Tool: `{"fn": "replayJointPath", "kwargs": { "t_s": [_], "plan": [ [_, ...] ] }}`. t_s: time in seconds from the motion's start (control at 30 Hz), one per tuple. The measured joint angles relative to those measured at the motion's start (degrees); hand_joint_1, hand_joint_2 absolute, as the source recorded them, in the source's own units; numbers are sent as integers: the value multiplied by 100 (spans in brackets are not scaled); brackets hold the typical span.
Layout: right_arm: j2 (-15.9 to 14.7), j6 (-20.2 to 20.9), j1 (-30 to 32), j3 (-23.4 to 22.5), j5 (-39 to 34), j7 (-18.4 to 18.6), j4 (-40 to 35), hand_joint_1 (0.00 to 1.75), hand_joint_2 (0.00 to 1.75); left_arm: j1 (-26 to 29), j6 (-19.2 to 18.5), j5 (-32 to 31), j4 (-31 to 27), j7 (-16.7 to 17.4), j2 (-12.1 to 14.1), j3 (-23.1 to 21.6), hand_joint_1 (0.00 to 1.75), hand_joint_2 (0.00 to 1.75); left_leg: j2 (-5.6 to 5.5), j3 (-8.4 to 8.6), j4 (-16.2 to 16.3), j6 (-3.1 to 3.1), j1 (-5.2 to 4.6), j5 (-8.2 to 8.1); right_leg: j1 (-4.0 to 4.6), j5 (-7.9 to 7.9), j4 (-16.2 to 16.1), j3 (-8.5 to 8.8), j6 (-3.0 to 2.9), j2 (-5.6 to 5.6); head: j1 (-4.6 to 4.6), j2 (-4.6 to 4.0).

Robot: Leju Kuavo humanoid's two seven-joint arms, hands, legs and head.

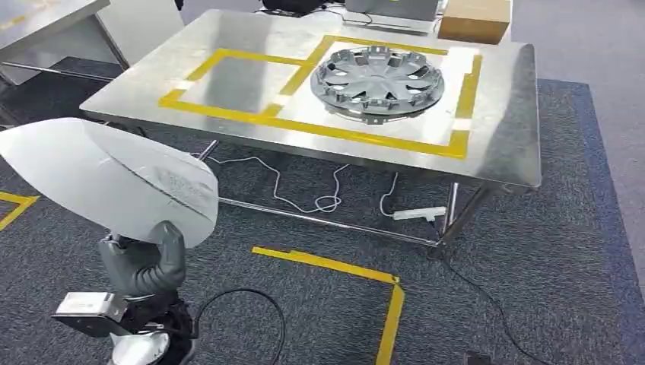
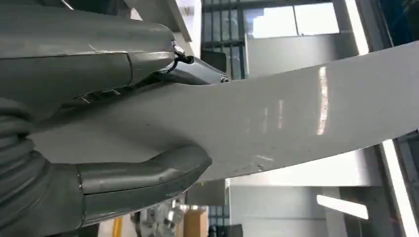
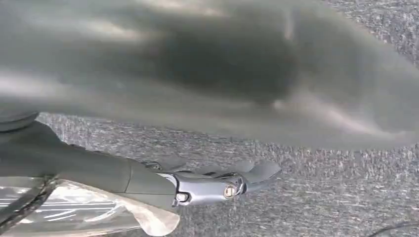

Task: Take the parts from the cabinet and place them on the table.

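A large white curved panel [image 1: 114, 179] is held low at the left, over the carpet in front of the steel table [image 1: 502, 144]. My left hand [image 1: 144, 262] grips its lower edge from beneath. In the left wrist view the thumb [image 2: 143, 177] lies over the panel [image 2: 296, 123] and the fingers [image 2: 99, 59] lie behind it. A silver wheel cover [image 1: 378, 80] rests in the right yellow-taped square on the table. The left taped square [image 1: 236, 80] holds nothing. My right hand [image 3: 197, 185] hangs over the carpet, fingers stretched out, holding nothing.
A cardboard box [image 1: 474, 19] sits at the table's far edge. Under the table lie a white power strip [image 1: 418, 214] and cables. Yellow tape [image 1: 335, 266] marks a corner on the grey carpet. Another table [image 1: 38, 15] stands at the far left.
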Motion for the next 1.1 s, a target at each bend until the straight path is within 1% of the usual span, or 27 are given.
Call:
{"fn": "replayJointPath", "kwargs": {
  "t_s": [0.03,0.07,0.1,0.17,0.2,0.23,0.27,0.33,0.37,0.4,0.43,0.5,0.57,0.6,0.67,0.7,0.73,0.77,0.8,0.83,0.87,0.9,0.93,0.97,1.03,1.07,1.1],
  "plan": [
    [-2,2,-6,0,2,-4,0,0,0,-3,0,0,-4,0,-4,2,175,175,-2,40,-75,58,44,41,-6,-46,20,-29,37,4,-13,0],
    [-2,11,-6,0,2,-26,0,0,0,-11,-2,0,-4,0,-4,0,175,175,3,56,-85,79,42,39,-11,-154,164,-99,58,30,17,0],
    [-2,24,-14,0,2,-39,0,0,0,-20,-4,0,-4,0,-13,-2,175,175,2,52,-85,114,42,36,-13,-358,534,-269,71,45,35,0],
    [-2,44,-9,0,2,-94,0,0,0,-9,-13,0,-4,0,-11,-2,175,175,2,52,-83,132,33,27,-22,-740,1512,-764,104,48,28,0],
    [-2,50,-3,0,2,-96,0,0,0,-8,-13,0,-4,0,-13,-2,175,175,0,55,-81,135,32,23,-22,-798,1833,-953,121,49,37,0],
    [-2,61,7,0,2,-96,0,0,0,-8,-18,0,-2,0,-11,-2,175,175,-6,63,-81,134,32,18,-24,-716,1856,-1003,128,49,31,0],
    [-2,68,10,0,2,-96,0,0,0,-8,-20,-2,-2,0,-13,-2,175,175,-19,76,-80,131,33,9,-31,-506,1616,-921,130,49,39,0],
    [-2,68,6,0,2,-94,0,0,0,-10,-26,-2,-2,0,-13,-2,175,175,-37,129,-79,98,36,-27,-55,45,601,-450,116,49,37,0],
    [-2,66,6,0,4,-87,0,0,0,-11,-31,-7,-2,0,-13,-4,175,175,-38,148,-77,66,32,-51,-67,148,155,-242,112,56,37,0],
    [0,61,-4,0,7,-83,0,0,0,-16,-31,-7,-2,0,-13,-2,175,175,-48,127,-36,26,-12,-79,-45,64,27,-98,94,68,39,0],
    [-2,57,-10,0,9,-81,0,0,0,-14,-33,-7,-2,0,-13,-4,175,175,-54,117,-45,5,-7,-67,-47,71,54,-132,49,73,20,0],
    [-2,46,11,-2,9,-81,0,0,0,-14,-35,-7,-2,0,-13,-4,175,175,-55,128,-54,-32,10,-74,-19,49,67,-138,-10,75,26,0],
    [7,46,11,-2,15,-81,0,0,0,-15,-31,-7,-4,0,-13,-2,175,175,-38,112,78,-104,24,-190,-58,62,25,-83,-85,67,26,0],
    [7,46,8,-2,17,-81,0,0,0,-19,-24,-9,-4,0,-13,-2,175,175,-32,-24,388,-128,26,-364,-58,41,25,-63,-122,61,-22,0],
    [7,46,9,-2,19,-81,0,0,0,-2,-20,-7,-2,0,-5,0,175,175,-31,-487,1320,-160,40,-756,-49,12,25,-34,-162,44,-13,0],
    [7,46,13,-2,20,-79,0,0,0,4,-20,-7,0,0,-2,0,175,175,-30,-692,1681,-165,41,-855,-44,-3,27,-24,-170,39,-11,0],
    [7,46,15,-2,22,-79,0,0,0,12,-20,-7,2,0,4,2,175,175,-30,-785,1800,-166,42,-812,-40,-13,27,-8,-171,41,-13,0],
    [7,46,15,-4,24,-79,0,0,0,18,-20,-7,2,0,9,2,175,175,-30,-763,1698,-157,42,-674,-37,-28,27,12,-171,46,-13,0],
    [7,50,17,-2,26,-79,0,0,0,22,-20,-7,2,0,15,4,175,175,-30,-622,1325,-133,42,-377,-33,-50,28,47,-165,54,-15,0],
    [9,61,19,-2,30,-81,0,0,0,23,-20,-7,2,0,15,4,175,175,-29,-400,795,-97,37,-52,-30,-75,27,91,-155,56,-13,0],
    [13,68,22,-2,33,-83,0,0,0,23,-20,-7,2,0,15,4,175,175,-14,-207,315,-51,23,195,-30,-100,25,106,-136,56,-13,0],
    [20,70,18,-2,35,-83,2,0,0,23,-22,-7,2,0,13,4,175,175,-6,-137,168,-33,-11,127,8,-127,45,106,-102,56,-7,0],
    [20,70,13,-2,37,-87,2,0,0,18,-22,-7,2,0,13,2,175,175,-3,-105,28,-18,-9,69,7,-134,59,71,-74,50,-13,0],
    [20,77,13,-2,44,-90,2,0,0,37,-24,-9,2,0,13,0,175,175,-12,-127,58,-13,-16,69,-2,-130,49,60,-52,43,7,0],
    [20,92,8,-2,91,-90,4,0,0,69,-37,-20,2,0,13,4,175,175,-26,-104,2,36,-13,66,-4,-156,26,91,17,28,0,0],
    [20,96,13,0,111,-87,2,0,0,73,-39,-24,2,0,7,4,175,175,-17,-45,-52,64,20,88,-18,-224,98,46,37,47,-9,0],
    [20,94,10,0,124,-87,2,0,0,61,-42,-33,2,0,4,0,175,175,-17,-21,-65,89,26,73,-13,-332,292,-46,54,54,15,0]
  ]
}}
